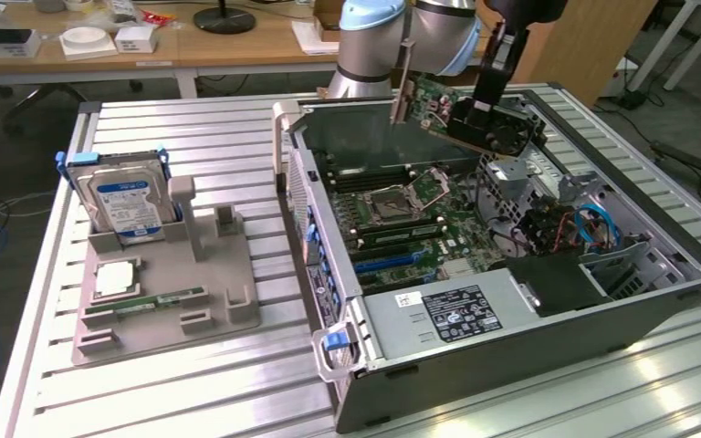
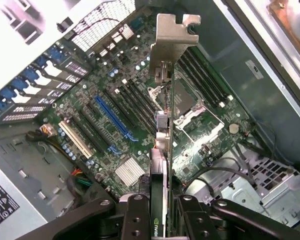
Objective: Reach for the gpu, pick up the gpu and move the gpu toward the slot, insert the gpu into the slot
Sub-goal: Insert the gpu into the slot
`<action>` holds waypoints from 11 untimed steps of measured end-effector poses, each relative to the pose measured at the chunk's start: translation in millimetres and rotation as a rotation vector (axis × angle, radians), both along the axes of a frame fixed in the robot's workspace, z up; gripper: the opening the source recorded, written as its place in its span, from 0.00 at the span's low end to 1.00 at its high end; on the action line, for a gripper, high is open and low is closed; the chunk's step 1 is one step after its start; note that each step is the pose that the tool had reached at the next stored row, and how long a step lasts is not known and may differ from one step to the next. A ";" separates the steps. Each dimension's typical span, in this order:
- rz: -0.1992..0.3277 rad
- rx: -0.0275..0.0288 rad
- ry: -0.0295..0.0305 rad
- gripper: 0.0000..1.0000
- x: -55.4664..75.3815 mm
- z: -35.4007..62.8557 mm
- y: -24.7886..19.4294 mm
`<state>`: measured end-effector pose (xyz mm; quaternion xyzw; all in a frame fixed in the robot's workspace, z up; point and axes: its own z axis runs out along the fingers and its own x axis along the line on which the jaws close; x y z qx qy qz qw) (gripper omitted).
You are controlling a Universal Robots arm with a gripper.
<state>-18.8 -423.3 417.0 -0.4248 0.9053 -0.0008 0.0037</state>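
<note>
We saw the gripper (image 2: 161, 210) pinching the gpu (image 1: 442, 109), upper middle of the exterior view. Tilted, apart from the blue slot (image 2: 112, 117), it could misalign and jam, we judged.

My arm (image 1: 363, 78), from the exterior view: silver-grey tubular joints capped in pale blue, ending in a black claw (image 1: 485, 108). On the wrist view, its matte black fingers (image 2: 135, 217) are dotted with round screw holes.
</note>
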 end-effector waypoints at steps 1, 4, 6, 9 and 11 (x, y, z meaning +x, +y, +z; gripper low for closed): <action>0.011 0.0000 0.0000 0.26 0.0 0.0 0.0; 0.044 0.0000 0.0000 0.26 0.0 -0.1 0.0; 0.065 0.0000 0.0000 0.26 0.0 -0.2 0.0; 0.102 0.0000 0.0000 0.26 0.0 -0.3 0.0; 0.127 0.0000 0.0000 0.26 0.0 -0.4 0.0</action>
